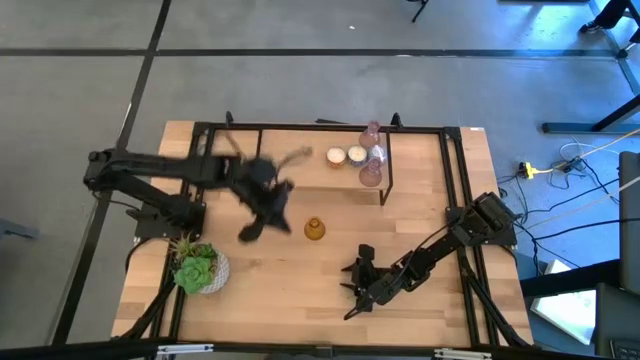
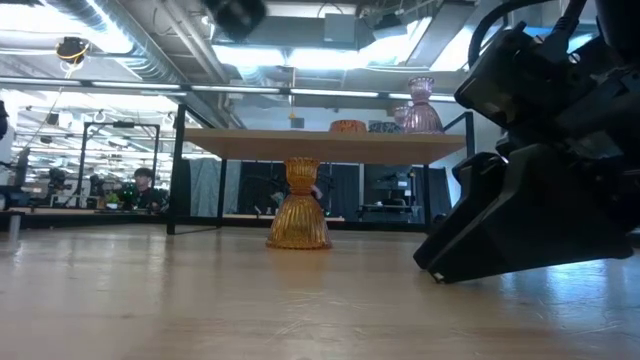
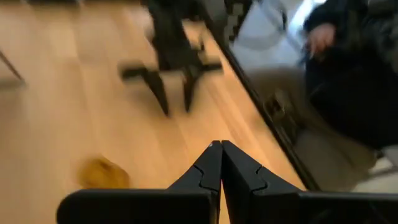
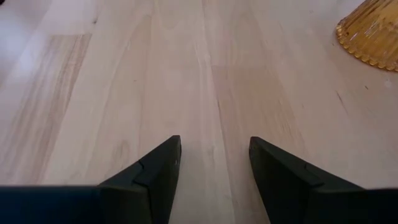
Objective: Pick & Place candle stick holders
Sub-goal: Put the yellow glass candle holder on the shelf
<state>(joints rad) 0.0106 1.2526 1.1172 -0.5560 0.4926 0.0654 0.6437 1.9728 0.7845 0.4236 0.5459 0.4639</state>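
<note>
An amber-gold holder (image 1: 315,229) stands upright on its base at the table's middle; it also shows in the low view (image 2: 298,205). Two cream-white holders (image 1: 345,155) and two pinkish glass holders (image 1: 371,172) stand on a raised shelf (image 2: 250,143) at the far side. My left gripper (image 1: 262,222) is shut and empty, blurred, in the air just left of the amber holder (image 3: 102,173). My right gripper (image 1: 355,285) is open and empty, low over the table near the front, with the amber holder (image 4: 373,31) ahead of it and off to one side.
A green succulent in a white pot (image 1: 200,268) stands at the table's near left. The shelf's black frame (image 1: 385,165) stands over the far half. A person (image 3: 348,62) sits beyond the table's edge. Bare wood lies between the two grippers.
</note>
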